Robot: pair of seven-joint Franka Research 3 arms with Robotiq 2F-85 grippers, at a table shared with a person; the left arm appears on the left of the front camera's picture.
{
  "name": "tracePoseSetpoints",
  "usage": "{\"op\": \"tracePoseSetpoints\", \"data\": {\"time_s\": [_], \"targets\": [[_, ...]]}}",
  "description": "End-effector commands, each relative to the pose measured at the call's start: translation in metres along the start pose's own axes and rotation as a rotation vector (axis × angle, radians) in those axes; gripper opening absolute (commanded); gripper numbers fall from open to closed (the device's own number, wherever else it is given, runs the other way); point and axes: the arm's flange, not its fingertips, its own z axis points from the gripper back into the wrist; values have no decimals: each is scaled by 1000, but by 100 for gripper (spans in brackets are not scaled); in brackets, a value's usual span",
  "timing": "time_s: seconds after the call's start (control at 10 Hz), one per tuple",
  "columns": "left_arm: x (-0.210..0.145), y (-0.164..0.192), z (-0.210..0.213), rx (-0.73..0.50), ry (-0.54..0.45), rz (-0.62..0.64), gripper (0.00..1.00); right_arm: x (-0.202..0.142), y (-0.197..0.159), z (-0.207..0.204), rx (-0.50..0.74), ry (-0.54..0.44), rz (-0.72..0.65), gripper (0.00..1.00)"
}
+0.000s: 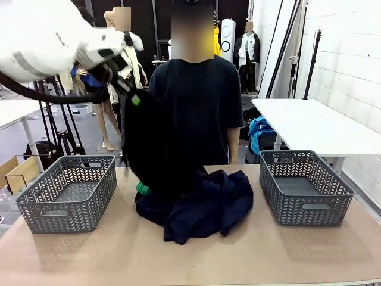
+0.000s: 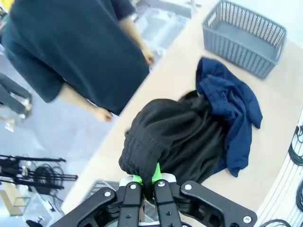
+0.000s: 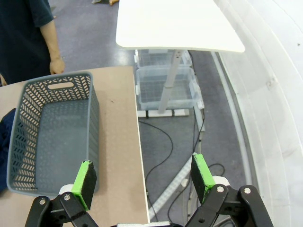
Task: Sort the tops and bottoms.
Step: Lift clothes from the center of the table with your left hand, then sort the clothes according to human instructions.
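Note:
My left gripper (image 1: 132, 95) is raised high over the table's left half and shut on a black garment (image 1: 149, 143), which hangs down to the pile. In the left wrist view the gripper (image 2: 147, 182) pinches a bunched fold of that black cloth (image 2: 175, 137). Dark navy garments (image 1: 208, 205) lie heaped at the table's middle, also seen beside the black one (image 2: 232, 109). A bit of bright green cloth (image 1: 141, 188) peeks out at the pile's left edge. My right gripper (image 3: 143, 179) hangs open over the table's right edge, with nothing between its fingers.
A grey basket (image 1: 68, 192) stands at the left and another (image 1: 303, 186) at the right, both empty; the right one (image 3: 52, 137) lies to the left of my right gripper. A person (image 1: 199, 107) stands at the far side, hand (image 2: 149, 56) near the edge. A white table (image 3: 175, 23) stands beyond.

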Motion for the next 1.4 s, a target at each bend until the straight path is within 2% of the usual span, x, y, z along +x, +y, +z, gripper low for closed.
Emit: {"op": "tracePoseSetpoints", "data": {"time_s": [0.0, 0.2, 0.4, 0.7, 1.0, 1.3], "targets": [[23, 8, 28, 69, -94, -21, 0, -1, -2, -2, 6, 0, -6, 100], [51, 11, 55, 35, -157, -52, 0, -1, -2, -2, 6, 0, -6, 100], [83, 9, 97, 102, -236, -49, 0, -1, -2, -2, 6, 0, -6, 100], [114, 0, 151, 105, -324, -70, 0, -1, -2, -2, 6, 0, -6, 100], [122, -10, 167, 120, -355, -71, 0, -1, -2, -2, 6, 0, -6, 100], [119, -7, 165, 117, -350, -83, 0, -1, -2, -2, 6, 0, -6, 100]]}}
